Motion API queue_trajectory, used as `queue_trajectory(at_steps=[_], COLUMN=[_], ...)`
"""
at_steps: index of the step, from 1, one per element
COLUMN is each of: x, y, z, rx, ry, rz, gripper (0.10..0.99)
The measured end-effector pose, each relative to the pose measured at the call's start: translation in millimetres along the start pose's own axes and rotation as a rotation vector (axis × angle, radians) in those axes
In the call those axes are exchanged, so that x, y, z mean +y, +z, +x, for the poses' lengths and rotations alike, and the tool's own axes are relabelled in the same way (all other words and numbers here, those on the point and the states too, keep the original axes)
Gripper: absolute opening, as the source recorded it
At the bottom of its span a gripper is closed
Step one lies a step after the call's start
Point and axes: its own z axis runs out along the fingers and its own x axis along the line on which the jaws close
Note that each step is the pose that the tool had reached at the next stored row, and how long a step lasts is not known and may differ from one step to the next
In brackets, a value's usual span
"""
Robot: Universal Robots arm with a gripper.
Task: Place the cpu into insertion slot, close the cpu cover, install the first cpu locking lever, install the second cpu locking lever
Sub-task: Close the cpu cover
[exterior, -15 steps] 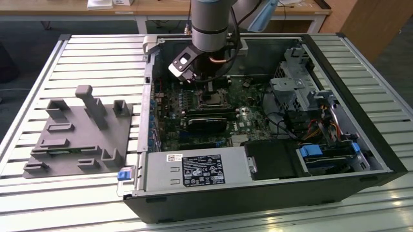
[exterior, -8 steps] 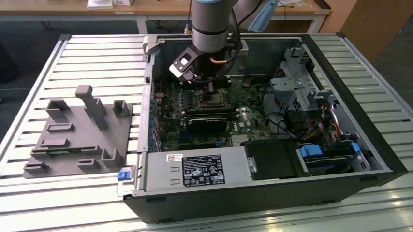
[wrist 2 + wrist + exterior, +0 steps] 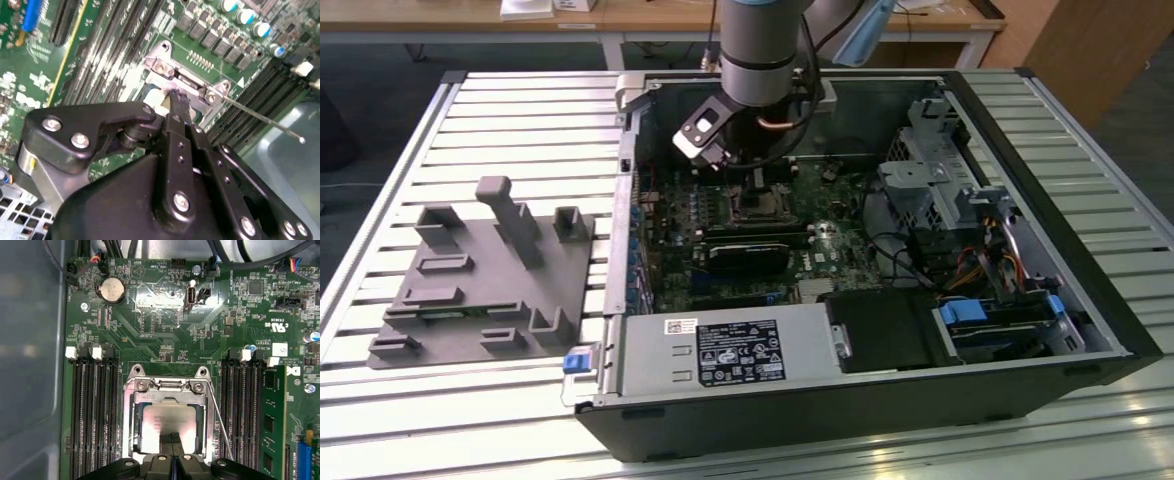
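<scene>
Cpu (image 3: 167, 422) sits below upright arm (image 3: 761, 40) w/ gripper (image 3: 172, 437) fingers pressed together, tips over it.

Exterior view: camera stood off and high. It looked down at a slant into the open computer case (image 3: 854, 420) on the slatted table (image 3: 494, 110), far enough back to take in the whole case and my arm (image 3: 761, 50) reaching into it.

First wrist view: faced the motherboard (image 3: 165, 325) square-on, close.

Second wrist view: sat tight behind my gripper (image 3: 177, 100) and looked along it at a slant. It was the nearest of the three.

Overlap: both wrist views shared the insertion slot (image 3: 131, 405) and the memory slots (image 3: 92, 415) flanking it. The exterior view caught the same slot small, beneath my wrist.
</scene>
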Motion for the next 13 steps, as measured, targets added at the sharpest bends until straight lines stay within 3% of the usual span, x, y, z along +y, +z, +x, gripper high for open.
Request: queue_trajectory(at_steps=[2, 13], x=[0.1, 11.5], y=[-4.3, -4.3], z=[0.0, -0.1], rx=[-0.0002, 0.0009], ry=[0.0, 0.0], rz=[0.0, 0.0], gripper=[0.106, 0.106])
